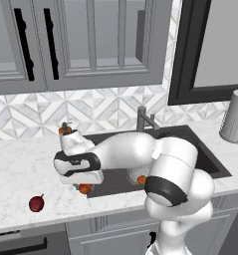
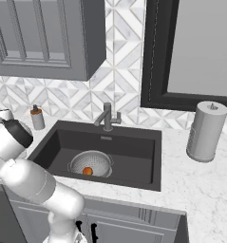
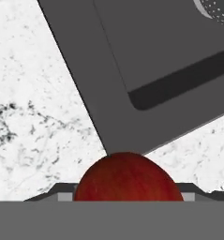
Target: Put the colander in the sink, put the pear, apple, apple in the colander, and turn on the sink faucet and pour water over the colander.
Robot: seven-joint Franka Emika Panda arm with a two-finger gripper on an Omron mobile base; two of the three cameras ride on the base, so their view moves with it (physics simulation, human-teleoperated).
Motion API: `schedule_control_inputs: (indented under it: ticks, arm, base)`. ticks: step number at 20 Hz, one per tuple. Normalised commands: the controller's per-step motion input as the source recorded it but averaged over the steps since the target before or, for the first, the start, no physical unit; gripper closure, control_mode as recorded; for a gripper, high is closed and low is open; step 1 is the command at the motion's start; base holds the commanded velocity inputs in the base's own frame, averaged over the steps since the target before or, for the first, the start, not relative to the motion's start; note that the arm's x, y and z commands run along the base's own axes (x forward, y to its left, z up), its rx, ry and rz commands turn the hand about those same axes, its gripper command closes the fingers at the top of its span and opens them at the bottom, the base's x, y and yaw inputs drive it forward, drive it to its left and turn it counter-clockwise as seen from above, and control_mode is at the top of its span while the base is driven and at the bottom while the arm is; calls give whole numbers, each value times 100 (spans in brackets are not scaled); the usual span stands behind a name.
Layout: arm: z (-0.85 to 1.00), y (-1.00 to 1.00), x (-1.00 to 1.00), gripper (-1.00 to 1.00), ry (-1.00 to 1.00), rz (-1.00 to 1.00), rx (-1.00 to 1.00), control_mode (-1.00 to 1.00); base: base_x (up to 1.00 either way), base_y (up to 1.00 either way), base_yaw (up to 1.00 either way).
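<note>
I'm on second apple [image 3: 128,177], counter at sink [image 1: 210,159] corner, right under pincer [image 1: 83,187]; grip unclear, can't tell. First apple [image 2: 87,171] in colander [image 2: 97,161]. Next: lift, carry over colander, release

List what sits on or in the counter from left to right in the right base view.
Soap bottle → colander in the sink, with one apple inside → faucet → paper towel roll.
</note>
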Motion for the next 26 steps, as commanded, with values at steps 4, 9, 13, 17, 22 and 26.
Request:
schedule_control_inputs:
  ticks: [4,9,13,17,22,26]
  arm:
    - [12,-66,48,100,0,-25,-2,-100]
    - [5,-72,47,100,0,-23,-4,-100]
    - [3,-78,52,100,4,-16,-5,-100]
    - [0,-73,53,100,1,-18,-14,-100]
    - [-9,-77,38,100,0,-18,-24,-100]
    - [-30,-57,10,100,-1,-6,-37,-100]
  base:
    - [0,0,0]
    - [0,0,0]
    - [0,0,0]
    - [0,0,0]
    - [0,0,0]
    - [0,0,0]
